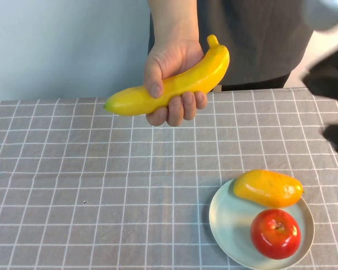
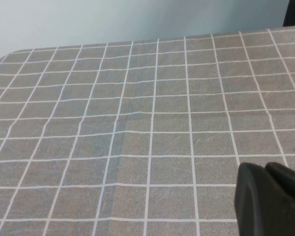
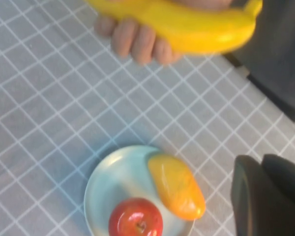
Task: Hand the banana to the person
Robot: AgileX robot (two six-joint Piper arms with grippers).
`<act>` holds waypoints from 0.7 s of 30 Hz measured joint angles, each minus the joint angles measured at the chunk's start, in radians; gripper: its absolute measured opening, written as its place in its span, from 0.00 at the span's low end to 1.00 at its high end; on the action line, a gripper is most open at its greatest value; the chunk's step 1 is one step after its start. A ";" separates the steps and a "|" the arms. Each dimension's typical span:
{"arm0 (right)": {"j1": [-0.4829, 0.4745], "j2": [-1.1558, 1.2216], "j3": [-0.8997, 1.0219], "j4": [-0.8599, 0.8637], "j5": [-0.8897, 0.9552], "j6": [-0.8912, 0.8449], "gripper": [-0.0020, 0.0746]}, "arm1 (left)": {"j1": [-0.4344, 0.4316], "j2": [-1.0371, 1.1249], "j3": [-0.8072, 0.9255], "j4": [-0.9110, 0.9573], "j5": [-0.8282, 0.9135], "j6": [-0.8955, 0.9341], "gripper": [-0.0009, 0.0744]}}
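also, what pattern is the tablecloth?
Grey tablecloth with a white grid of squares; clearest in the left wrist view.

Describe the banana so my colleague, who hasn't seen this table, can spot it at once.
Look at the far edge of the checked tablecloth, where the person stands: the banana is gripped in their hand, above the cloth. It is long, curved and yellow, unlike the stubby orange-yellow fruit and red apple on the plate. Neither the left gripper nor the right gripper touches it.
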 joint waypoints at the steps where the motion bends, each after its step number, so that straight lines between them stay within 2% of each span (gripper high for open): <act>1: 0.000 -0.011 0.018 -0.002 0.000 0.000 0.02 | 0.000 0.000 0.000 0.000 0.000 0.000 0.01; 4: 0.000 -0.028 0.028 -0.006 0.000 0.012 0.02 | 0.000 0.000 0.000 0.000 0.000 0.000 0.01; 8: 0.000 -0.048 0.042 -0.023 0.000 0.110 0.02 | 0.000 0.000 0.000 0.000 0.000 0.000 0.01; 12: -0.028 -0.087 0.148 -0.079 -0.062 0.173 0.02 | 0.000 0.000 0.000 0.000 0.000 0.000 0.01; 15: -0.167 -0.179 0.347 -0.003 -0.268 0.197 0.02 | 0.000 0.000 0.000 0.000 0.000 0.000 0.01; 19: -0.445 -0.359 0.711 0.119 -0.650 0.195 0.02 | 0.002 0.000 0.000 0.000 0.000 0.000 0.01; 21: -0.558 -0.442 0.898 0.116 -0.891 0.195 0.02 | 0.002 0.000 0.000 0.000 0.000 0.000 0.01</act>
